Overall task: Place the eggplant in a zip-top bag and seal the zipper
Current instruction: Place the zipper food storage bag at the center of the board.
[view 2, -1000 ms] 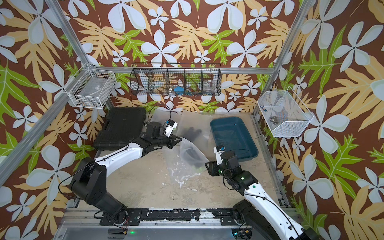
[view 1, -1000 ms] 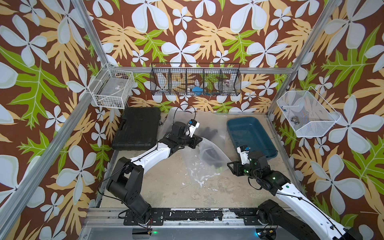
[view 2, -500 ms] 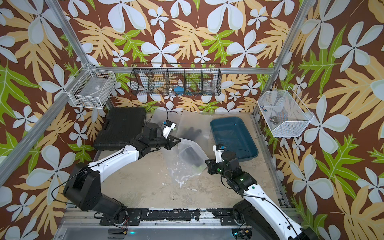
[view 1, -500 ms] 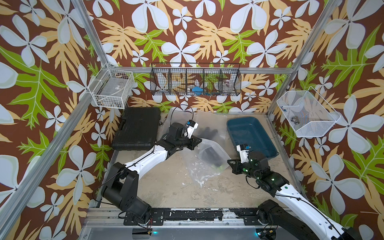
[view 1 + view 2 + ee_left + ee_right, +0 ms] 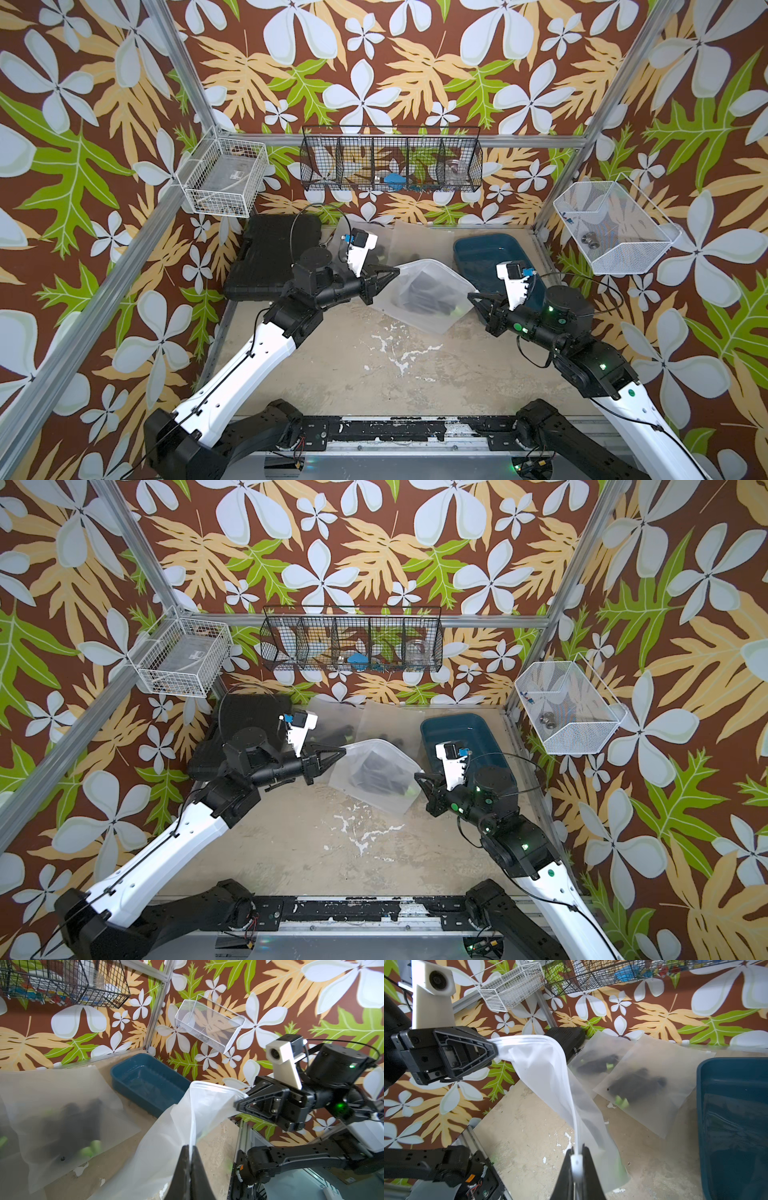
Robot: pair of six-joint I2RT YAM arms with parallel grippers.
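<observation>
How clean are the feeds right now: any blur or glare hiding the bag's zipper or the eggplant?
In both top views light is even; the eggplant is only a dark shape through the frosted, glare-free zip-top bag. Left wrist view: bag rim sharp, left gripper tips dark and soft at the frame edge. Right wrist view: rim crisp, right gripper tips blurred.

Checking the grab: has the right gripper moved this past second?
Yes. The right gripper, shut on the bag, rose, with hardly any sideways shift.
</observation>
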